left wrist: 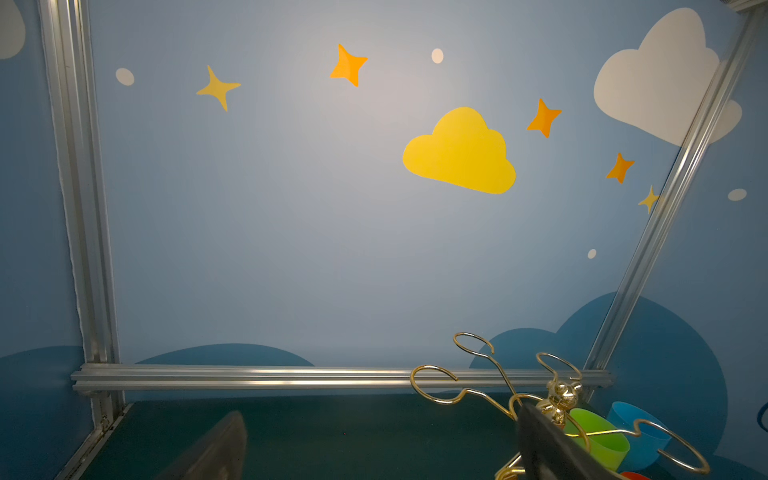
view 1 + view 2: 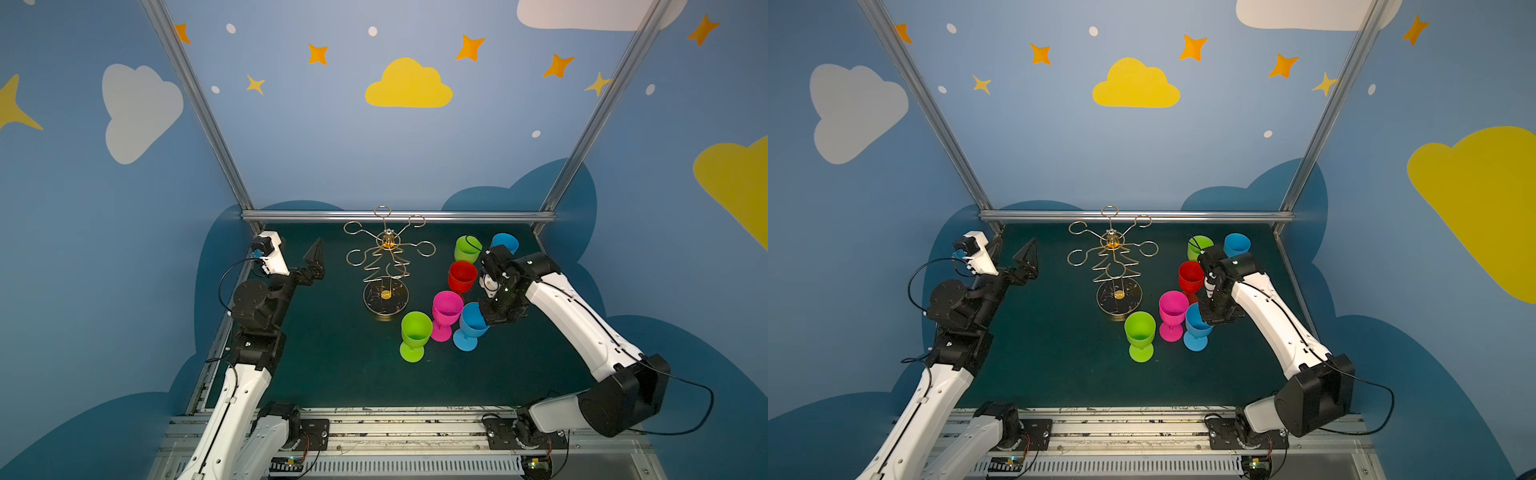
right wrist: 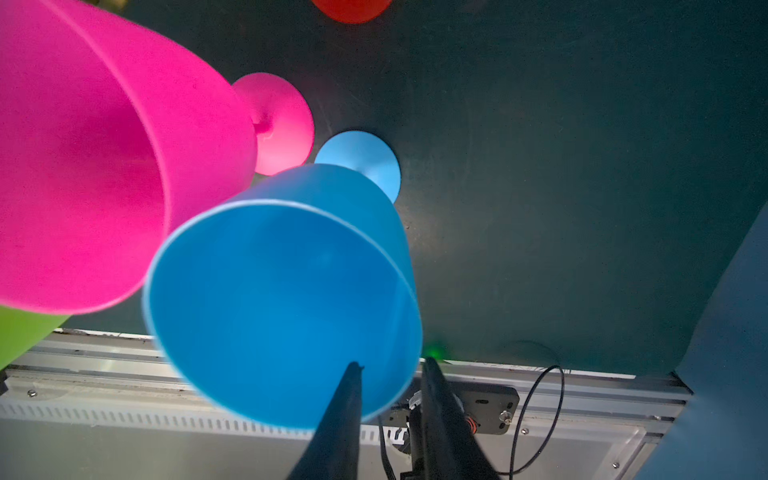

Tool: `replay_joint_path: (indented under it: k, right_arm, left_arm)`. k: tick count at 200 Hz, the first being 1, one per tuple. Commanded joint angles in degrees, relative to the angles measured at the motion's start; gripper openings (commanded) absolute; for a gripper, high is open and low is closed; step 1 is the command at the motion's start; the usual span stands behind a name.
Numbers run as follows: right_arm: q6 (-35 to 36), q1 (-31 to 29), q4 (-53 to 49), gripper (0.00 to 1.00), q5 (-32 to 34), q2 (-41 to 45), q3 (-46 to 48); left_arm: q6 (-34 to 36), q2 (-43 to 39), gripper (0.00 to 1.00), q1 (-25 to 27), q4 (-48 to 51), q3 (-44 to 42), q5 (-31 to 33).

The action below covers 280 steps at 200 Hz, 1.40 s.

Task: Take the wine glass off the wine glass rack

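right wrist view: the right gripper (image 3: 392, 368) straddles the blue wine glass (image 3: 270, 307) rim, jaws parted, not pinching. the glass stands on the mat (image 3: 540, 166) beside the pink wine glass (image 3: 104, 166). the wine glass rack (image 2: 385, 266) is bare. this looks like the release step, and the next move calls for a straight lift clear. the left gripper (image 1: 378, 419) gapes wide, holding nothing.

Six wine glasses on the tabletop (image 2: 332, 374), by colour: two green (front green glass (image 2: 417, 328), back green glass (image 2: 467, 248)), two blue (front blue glass (image 2: 471, 322), back blue glass (image 2: 505, 242)), one red glass (image 2: 462, 276), one pink glass (image 2: 446, 309). One wine glass rack (image 2: 388, 242), six looped arms, one round base (image 2: 374, 305). Two claws: left claw (image 1: 380, 411), right claw (image 3: 390, 365).
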<state>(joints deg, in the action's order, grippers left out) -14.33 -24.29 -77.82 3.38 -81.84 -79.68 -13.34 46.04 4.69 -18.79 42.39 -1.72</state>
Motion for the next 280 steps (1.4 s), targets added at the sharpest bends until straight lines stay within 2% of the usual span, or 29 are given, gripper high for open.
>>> replay_joint_path:
  k: [1,22,41,75,103,119,135,183,210,237,268,280]
  right_arm:
    - [-0.2,0.2,-1.1,0.33,-1.2,1.5,-2.6]
    - [0.2,0.5,0.0,0.46,-2.0,3.7,-4.4]
    - [2.9,1.5,3.4,0.65,-3.9,7.6,-4.9]
    - [4.0,4.0,17.9,0.85,-3.9,19.1,1.6]
    - [5.7,9.4,34.4,0.88,-4.8,28.5,13.2]
    - [6.2,14.9,40.7,0.89,-9.0,29.5,18.2]
    - [6.8,18.2,49.2,0.89,-9.2,29.6,24.8]
    - [10.2,19.0,76.9,0.89,-2.7,27.6,42.9]
    - [11.5,19.1,83.8,0.89,1.3,25.2,47.0]
    - [13.3,20.2,86.8,0.89,1.6,21.6,47.8]
    - [10.4,22.7,86.2,0.89,-1.3,17.0,46.4]
    - [10.5,23.1,89.2,0.89,-2.4,15.5,47.4]
  left_arm:
    - [-0.5,-0.9,1.0,-0.4,-0.5,-0.8,-0.2]
    - [-0.3,-1.0,1.0,-0.4,-0.3,-1.1,-0.1]
    - [-0.2,-1.0,1.0,-0.6,-0.4,-1.5,0.0]
    - [0.5,-1.0,1.0,-0.7,-0.4,-3.2,1.1]
    - [0.5,-0.5,1.0,-0.7,-1.7,-7.1,1.8]
    - [0.9,0.0,1.0,-0.7,-2.8,-10.0,3.0]
    - [0.5,1.5,1.0,-0.7,-5.7,-13.8,4.7]
    - [1.8,6.2,1.0,-0.7,-10.9,-23.4,7.1]
    - [3.4,9.2,1.0,-0.7,-15.2,-26.6,6.9]
    - [5.8,12.2,1.0,-1.3,-18.1,-27.6,5.2]
    - [8.2,12.9,1.0,-1.7,-16.7,-27.9,4.6]
    - [8.5,14.0,1.0,-1.8,-16.9,-28.4,4.8]
